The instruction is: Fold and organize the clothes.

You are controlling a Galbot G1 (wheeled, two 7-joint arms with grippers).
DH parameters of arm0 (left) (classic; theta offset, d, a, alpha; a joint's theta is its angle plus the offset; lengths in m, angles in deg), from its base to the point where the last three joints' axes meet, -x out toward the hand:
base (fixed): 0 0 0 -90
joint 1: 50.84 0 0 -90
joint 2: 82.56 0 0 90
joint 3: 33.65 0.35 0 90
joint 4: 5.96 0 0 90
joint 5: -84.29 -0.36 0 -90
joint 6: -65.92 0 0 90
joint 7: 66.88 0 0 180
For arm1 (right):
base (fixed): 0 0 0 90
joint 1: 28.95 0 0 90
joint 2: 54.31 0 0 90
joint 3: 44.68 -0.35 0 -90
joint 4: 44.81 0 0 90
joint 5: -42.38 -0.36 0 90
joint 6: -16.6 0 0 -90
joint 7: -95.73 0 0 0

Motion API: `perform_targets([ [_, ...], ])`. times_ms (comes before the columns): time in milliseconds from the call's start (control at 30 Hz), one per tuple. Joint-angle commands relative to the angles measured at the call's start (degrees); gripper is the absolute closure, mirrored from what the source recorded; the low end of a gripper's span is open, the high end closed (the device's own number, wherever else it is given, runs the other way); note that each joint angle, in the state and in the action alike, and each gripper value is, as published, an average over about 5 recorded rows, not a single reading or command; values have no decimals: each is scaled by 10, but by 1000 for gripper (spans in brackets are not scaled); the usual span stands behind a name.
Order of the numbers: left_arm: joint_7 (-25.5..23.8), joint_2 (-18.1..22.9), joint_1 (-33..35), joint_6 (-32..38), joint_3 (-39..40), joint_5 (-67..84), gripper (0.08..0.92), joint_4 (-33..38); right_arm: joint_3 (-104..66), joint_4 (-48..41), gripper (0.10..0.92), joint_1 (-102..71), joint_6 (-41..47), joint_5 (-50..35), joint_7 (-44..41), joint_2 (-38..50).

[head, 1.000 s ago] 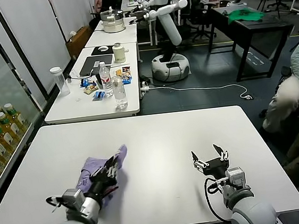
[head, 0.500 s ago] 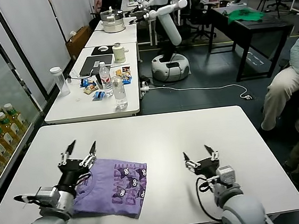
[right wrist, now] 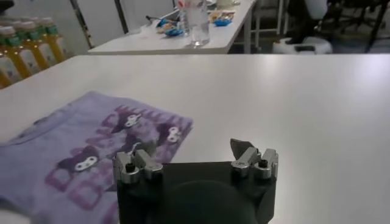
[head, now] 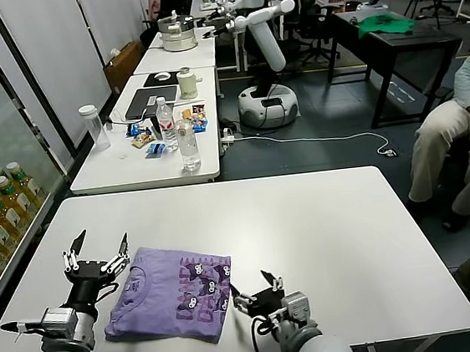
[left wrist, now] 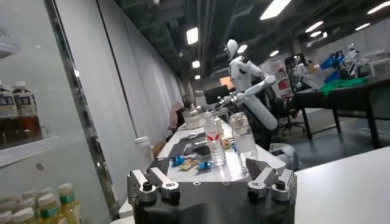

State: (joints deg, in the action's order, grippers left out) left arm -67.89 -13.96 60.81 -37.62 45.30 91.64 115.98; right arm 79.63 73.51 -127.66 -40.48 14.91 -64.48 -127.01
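Soft lavender short-sleeved T-shirt (head: 171,304), dark purple print up, lies flat on white surface (head: 325,234) near front-left edge, long axis 9-to-3. Left gripper (head: 97,251) at shirt's 10 o'clock, spread wide, empty. Right gripper (head: 256,287) at shirt's 3 o'clock corner, open, empty, probably nearer.

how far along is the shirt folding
Done: the purple T-shirt lies folded on the white table, print side up. In hand: nothing; the left pincer is open above the shirt's left edge, the right pincer open beside its right edge. Left: at most a last fold or straightening.
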Motion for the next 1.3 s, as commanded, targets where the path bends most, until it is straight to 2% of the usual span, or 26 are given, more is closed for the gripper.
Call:
perform_targets([
  [33, -6, 0, 7, 20, -17, -23, 177, -18, 60, -29, 203, 11, 2, -42, 50, -30],
  [633, -4, 3, -2, 25, -5, -21, 177, -41, 64, -74, 222, 37, -5, -67, 100, -59],
  [1033, -4, 6, -1, 25, -3, -21, 177, -44, 62, -97, 548, 48, -12, -87, 94, -75],
  [1300, -6, 5, -2, 45, -4, -22, 177, -51, 39, -73, 781, 56, -30, -57, 64, -64],
])
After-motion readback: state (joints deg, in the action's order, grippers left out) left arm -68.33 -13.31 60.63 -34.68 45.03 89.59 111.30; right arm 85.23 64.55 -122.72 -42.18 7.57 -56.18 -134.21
